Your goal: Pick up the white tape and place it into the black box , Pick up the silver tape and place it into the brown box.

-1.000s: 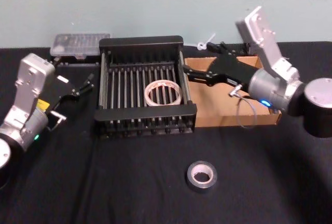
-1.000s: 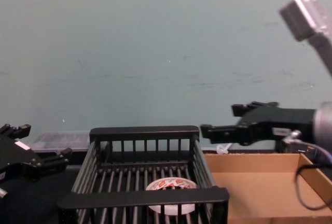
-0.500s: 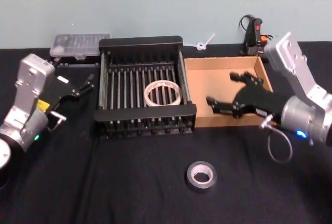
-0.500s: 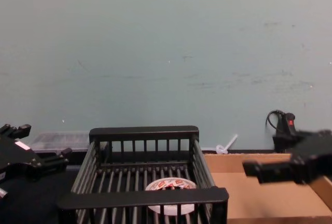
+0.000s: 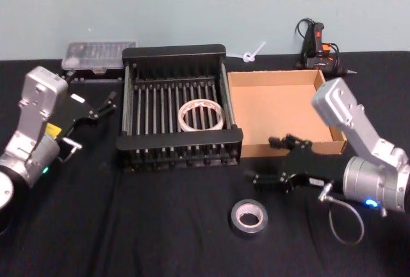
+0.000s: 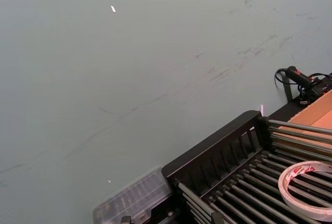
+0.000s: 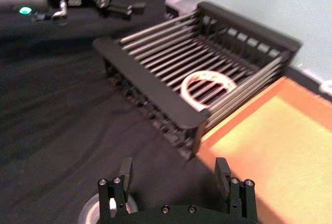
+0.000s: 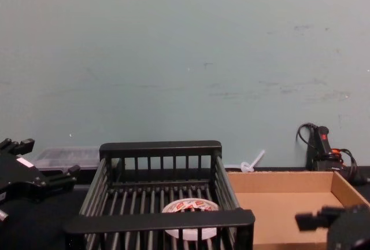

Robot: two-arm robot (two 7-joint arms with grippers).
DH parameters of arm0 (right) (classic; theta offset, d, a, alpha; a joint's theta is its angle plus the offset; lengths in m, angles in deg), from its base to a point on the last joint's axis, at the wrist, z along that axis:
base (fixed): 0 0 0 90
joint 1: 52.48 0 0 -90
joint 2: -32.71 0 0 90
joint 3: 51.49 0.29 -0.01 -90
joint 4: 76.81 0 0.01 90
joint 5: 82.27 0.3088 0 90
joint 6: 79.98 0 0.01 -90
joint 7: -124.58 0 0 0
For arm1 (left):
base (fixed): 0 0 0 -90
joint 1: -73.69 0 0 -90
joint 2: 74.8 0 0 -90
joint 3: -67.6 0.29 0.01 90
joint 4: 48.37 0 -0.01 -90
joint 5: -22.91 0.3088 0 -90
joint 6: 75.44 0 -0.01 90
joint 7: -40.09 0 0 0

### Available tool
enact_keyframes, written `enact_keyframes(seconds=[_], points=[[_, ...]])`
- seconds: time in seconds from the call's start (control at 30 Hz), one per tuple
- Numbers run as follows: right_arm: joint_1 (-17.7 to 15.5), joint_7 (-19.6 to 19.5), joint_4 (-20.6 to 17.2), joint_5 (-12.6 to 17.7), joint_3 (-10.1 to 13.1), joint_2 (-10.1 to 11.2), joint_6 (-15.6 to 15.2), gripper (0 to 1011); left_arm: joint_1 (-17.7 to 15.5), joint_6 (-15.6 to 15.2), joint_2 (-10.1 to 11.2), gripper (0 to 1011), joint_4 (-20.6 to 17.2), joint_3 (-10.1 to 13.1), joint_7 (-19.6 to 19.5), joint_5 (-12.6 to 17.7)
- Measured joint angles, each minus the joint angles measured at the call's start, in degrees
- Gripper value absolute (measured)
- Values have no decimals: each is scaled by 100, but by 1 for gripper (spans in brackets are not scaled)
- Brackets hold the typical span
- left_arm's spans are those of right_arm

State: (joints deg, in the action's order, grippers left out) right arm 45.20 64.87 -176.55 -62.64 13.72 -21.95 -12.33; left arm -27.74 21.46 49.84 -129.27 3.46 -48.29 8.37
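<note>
The white tape with red print lies flat on the ribbed floor of the black box; it also shows in the chest view and in both wrist views. On the black cloth nearer me lies the silver tape, free of any grip. My right gripper hovers open and empty just behind it, in front of the brown box. In the right wrist view the silver tape peeks in beside one finger. My left gripper rests open at the far left.
A clear plastic case sits left of the black box, at the back. A glue gun with its cable and a white zip tie lie along the back wall. The brown box holds nothing.
My right gripper has swung from above the two boxes toward me and down, to the cloth in front of the brown box near the silver tape. The left arm has stayed put.
</note>
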Motion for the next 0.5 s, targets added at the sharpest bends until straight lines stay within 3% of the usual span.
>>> enact_keyframes(seconds=[0.5], points=[[90, 177, 53, 121, -408, 259, -292, 1002, 0, 0, 0, 1001, 0, 0, 0, 0]])
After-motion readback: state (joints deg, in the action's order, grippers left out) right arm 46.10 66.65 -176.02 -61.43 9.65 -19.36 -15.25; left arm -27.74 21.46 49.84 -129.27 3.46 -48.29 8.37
